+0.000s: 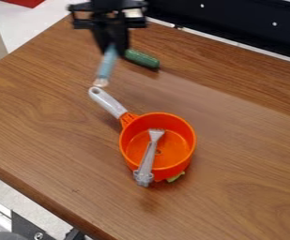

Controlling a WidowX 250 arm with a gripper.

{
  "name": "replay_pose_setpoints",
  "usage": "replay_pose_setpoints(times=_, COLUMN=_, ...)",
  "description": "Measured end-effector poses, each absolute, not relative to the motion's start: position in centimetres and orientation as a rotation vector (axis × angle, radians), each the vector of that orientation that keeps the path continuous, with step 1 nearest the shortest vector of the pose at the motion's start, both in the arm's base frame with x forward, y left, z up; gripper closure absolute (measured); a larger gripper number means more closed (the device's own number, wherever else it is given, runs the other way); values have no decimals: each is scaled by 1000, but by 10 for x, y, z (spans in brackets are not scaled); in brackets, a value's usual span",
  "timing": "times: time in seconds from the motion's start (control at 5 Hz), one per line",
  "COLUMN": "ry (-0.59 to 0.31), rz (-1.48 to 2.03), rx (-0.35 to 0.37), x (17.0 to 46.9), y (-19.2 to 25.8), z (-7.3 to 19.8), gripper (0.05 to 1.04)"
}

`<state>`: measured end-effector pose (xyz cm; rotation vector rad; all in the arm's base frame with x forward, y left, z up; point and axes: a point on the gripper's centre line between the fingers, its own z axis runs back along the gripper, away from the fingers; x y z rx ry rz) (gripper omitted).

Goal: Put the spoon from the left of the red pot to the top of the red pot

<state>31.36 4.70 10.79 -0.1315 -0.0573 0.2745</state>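
Observed: my hand (113, 48) is clamped on the blue spoon (106, 66), its long axis running down and slightly left in view, with the pot (182, 140) lying down-right, so the carry probably needs a rightward shift.

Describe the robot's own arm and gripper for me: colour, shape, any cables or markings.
The arm is black, with bar-like parts jutting out to both sides. Below them, the gripper is also black and much narrower, a dark tapering shape. I can't make out cables or markings on either.
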Motion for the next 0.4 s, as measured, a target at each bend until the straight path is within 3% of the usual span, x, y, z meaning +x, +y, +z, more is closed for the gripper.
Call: replay_pose_setpoints(times=0.4, ry=-81, rz=314, rx=-171, x=341, y=-10, z=105, gripper=869)
